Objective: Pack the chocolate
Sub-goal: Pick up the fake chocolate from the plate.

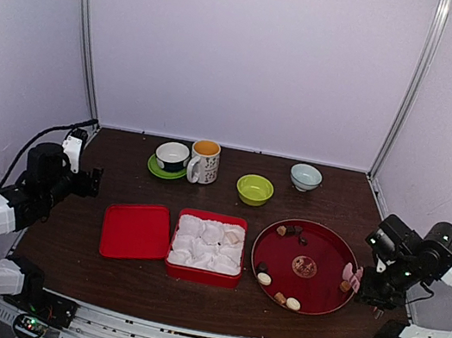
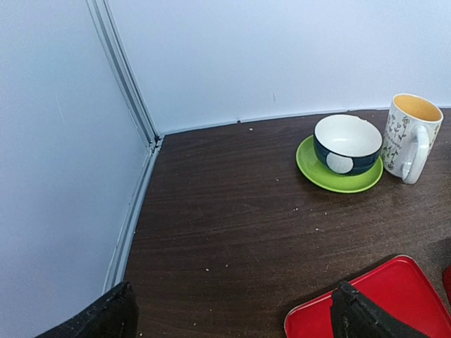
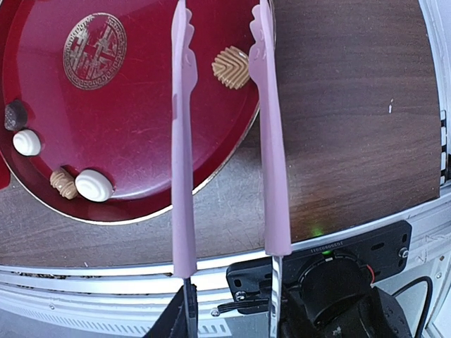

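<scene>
Looking at the right side first: the right jaws are part-way closed and clamped on the handle end of the pink tongs [image 3: 182,141]; the two blades reach out over the near right rim of the round red tray [image 3: 141,105] and stand apart, not pinching anything.

One tan ridged chocolate [image 3: 230,67] lies on the tray between the tong tips, tight against the right blade; can't tell if they actually touch. The rest of the chocolate is on the tray too: two white rounds [image 3: 94,185], a tan one [image 3: 63,183] and a dark one [image 3: 14,115] along the near edge; a couple more [image 1: 288,230] sit at the far edge.

Just left of the tray is the red box [image 1: 203,275], lined with white paper; its lid [image 1: 136,230] lies flat on the desk [image 2: 232,211] beside it.

The left jaws are spread as wide as they go and grip nothing; they hang over the far left of the desk, one fingertip [image 2: 359,317] above the lid's corner; a cup on a green saucer [image 2: 347,144] and a mug [image 2: 411,137] stand well beyond them.
</scene>
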Controlling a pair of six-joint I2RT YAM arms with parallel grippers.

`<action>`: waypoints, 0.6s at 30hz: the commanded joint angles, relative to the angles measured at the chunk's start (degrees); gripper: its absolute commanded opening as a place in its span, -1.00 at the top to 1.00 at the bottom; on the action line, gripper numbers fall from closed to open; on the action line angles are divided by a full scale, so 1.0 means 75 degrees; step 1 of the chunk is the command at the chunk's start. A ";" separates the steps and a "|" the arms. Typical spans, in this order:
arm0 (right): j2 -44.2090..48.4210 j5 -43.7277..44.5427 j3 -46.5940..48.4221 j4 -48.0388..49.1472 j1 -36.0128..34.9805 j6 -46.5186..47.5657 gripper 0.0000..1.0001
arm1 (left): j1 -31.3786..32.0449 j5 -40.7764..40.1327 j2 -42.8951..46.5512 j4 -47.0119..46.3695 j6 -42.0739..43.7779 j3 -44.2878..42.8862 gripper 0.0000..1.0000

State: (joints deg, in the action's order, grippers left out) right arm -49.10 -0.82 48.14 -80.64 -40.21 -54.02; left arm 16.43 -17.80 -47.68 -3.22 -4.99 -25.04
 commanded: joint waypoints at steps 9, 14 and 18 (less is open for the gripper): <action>-0.0308 -0.0250 0.0096 -0.0511 0.0046 -0.0264 0.28 | -0.0046 0.0407 0.0377 -0.0383 0.0263 0.0163 -0.96; -0.0451 -0.0400 0.0078 -0.0364 0.0052 -0.0297 0.28 | -0.0047 0.0454 0.0373 -0.0396 0.0266 0.0173 -0.96; -0.0526 -0.0589 0.0041 -0.0223 0.0052 -0.0257 0.30 | -0.0049 0.0487 0.0330 -0.0398 0.0257 0.0174 -0.96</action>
State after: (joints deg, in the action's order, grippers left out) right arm -52.73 -4.12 48.16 -82.94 -40.10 -55.48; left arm 16.43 -15.18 -45.04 -3.42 -3.66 -24.32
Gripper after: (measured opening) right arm 0.358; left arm 0.978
